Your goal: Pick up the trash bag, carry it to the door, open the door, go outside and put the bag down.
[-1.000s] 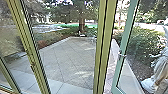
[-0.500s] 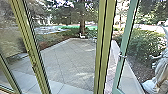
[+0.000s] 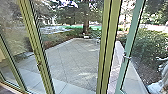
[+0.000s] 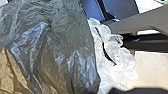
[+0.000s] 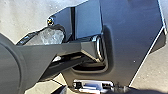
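Outdoors, a paved yard [image 3: 75,60] takes up the most room, its slabs laid in a slanting grid with patches of sun on them. A tree [image 3: 85,26] stands at its far end, and leafy bushes [image 3: 147,45] grow along one side, behind a pale kerb [image 3: 136,77]. Nearer, tall yellow-green posts [image 3: 107,45] frame panes of glass, and to the right of them a paler green door frame [image 3: 130,35] rises at a slant. Part of a pale statue [image 3: 158,87] shows low at the right edge of the head view.

The trash bag [image 4: 57,50], dark, shiny and creased, is close to the left wrist camera, with brown showing through it. Right against it sits clear plastic [image 4: 112,45], bunched into rounded folds; whether it belongs to the bag I cannot tell. Pale, speckled floor [image 5: 32,15] lies below the robot. How far the left pincer [image 4: 138,91] is open, and whether it grips the bag, cannot be told. The same goes for how far the right pincer [image 5: 140,91] is open and what it holds. Smallest is the metal handle [image 3: 126,57] on the green door frame.
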`<state>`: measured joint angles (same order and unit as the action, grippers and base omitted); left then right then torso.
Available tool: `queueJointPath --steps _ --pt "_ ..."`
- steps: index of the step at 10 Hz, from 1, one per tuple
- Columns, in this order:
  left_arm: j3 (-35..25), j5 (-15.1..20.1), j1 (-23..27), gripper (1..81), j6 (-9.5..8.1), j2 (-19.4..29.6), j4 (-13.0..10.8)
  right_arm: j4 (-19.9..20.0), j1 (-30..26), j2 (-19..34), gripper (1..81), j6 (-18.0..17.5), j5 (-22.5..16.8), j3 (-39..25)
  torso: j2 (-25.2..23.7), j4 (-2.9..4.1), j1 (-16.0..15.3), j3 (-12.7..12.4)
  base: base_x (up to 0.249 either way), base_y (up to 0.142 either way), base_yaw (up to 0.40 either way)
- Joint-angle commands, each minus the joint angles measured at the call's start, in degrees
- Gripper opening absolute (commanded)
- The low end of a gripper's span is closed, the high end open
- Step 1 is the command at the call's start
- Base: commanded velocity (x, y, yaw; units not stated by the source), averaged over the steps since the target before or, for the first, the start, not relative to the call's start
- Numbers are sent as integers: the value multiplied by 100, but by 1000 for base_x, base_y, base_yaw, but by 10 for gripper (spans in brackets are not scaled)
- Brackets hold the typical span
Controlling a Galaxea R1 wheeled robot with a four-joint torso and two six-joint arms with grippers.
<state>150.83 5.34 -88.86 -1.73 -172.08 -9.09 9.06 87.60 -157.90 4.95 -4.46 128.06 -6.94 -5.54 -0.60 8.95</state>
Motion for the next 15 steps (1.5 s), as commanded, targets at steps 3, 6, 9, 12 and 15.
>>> queueJointPath --steps 3,6,9,12,15 --pt "148 90 329 10 -29 -2 31 -282 -54 -1009 811 50 -275 1633 0 0 0 0 0 0 0" --pt "183 90 347 10 -20 24 5 -308 -36 -1360 811 50 -248 2335 0 0 0 0 0 0 0" --pt "183 99 347 10 6 42 -5 -308 -27 -1422 811 50 -257 2398 0 0 0 0 0 0 0" --pt "183 99 356 10 32 42 -39 -317 -27 -1439 811 50 -248 2407 0 0 0 -2 0 0 0" --pt "175 108 355 10 41 42 -40 -317 -27 -1439 811 50 -248 2407 0 0 0 -2 0 0 -165"
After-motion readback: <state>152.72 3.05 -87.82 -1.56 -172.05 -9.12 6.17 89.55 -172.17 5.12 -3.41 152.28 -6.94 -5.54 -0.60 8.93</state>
